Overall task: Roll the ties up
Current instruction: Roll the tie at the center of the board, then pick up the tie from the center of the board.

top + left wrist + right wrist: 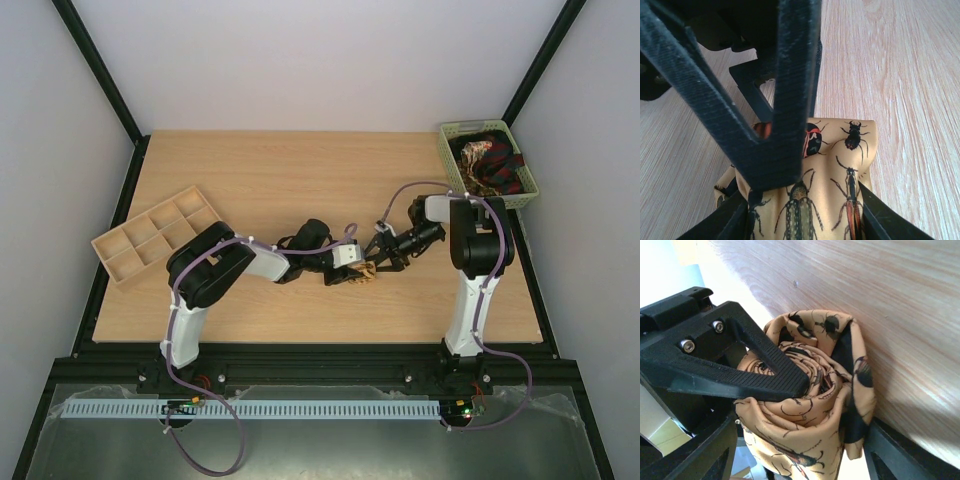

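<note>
Left end effector point(360, 272), ribbed black plastic, pinches rolled tan beetle-print tie point(810, 435); right end effector point(383, 256) state unclear.

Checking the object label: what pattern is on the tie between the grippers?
Tan-yellow tie printed with beetles and other insects; best seen in the left wrist view.

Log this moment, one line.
step: rolling | beetle-print tie: rolled | left tool: shut on tie | right tool: straddling tie, grip unclear
</note>
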`<move>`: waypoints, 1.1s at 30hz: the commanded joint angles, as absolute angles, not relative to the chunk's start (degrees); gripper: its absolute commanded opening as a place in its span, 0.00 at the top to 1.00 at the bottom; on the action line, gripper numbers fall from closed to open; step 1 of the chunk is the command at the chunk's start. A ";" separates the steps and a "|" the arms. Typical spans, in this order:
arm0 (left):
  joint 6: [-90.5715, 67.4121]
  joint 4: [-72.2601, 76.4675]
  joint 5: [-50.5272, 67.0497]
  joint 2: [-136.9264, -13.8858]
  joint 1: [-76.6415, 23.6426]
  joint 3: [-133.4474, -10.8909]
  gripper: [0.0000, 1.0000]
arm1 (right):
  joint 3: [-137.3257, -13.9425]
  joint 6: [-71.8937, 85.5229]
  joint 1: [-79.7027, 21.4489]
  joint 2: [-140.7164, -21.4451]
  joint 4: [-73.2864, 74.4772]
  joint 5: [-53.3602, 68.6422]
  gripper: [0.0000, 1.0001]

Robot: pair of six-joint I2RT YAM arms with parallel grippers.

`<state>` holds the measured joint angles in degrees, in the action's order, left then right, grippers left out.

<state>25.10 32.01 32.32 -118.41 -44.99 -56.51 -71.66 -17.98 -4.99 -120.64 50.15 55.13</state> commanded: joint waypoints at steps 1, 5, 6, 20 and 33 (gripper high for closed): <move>26.10 21.47 30.15 -121.84 -44.47 -53.61 0.69 | -69.87 -22.70 -4.99 -119.62 54.04 59.11 0.29; 26.19 21.10 30.06 -121.87 -44.47 -53.52 0.69 | -68.69 -25.66 -5.00 -119.52 55.24 60.38 0.29; 26.19 21.05 30.06 -121.76 -44.47 -53.52 0.69 | -68.13 -25.41 -5.01 -119.39 54.38 60.12 0.34; 24.74 22.33 30.46 -120.58 -43.94 -53.57 0.53 | -65.20 -14.43 -5.01 -116.97 41.21 56.24 0.99; 13.96 22.08 31.60 -105.98 -38.33 -52.66 0.01 | -65.73 -5.78 -5.03 -109.55 35.11 59.58 0.99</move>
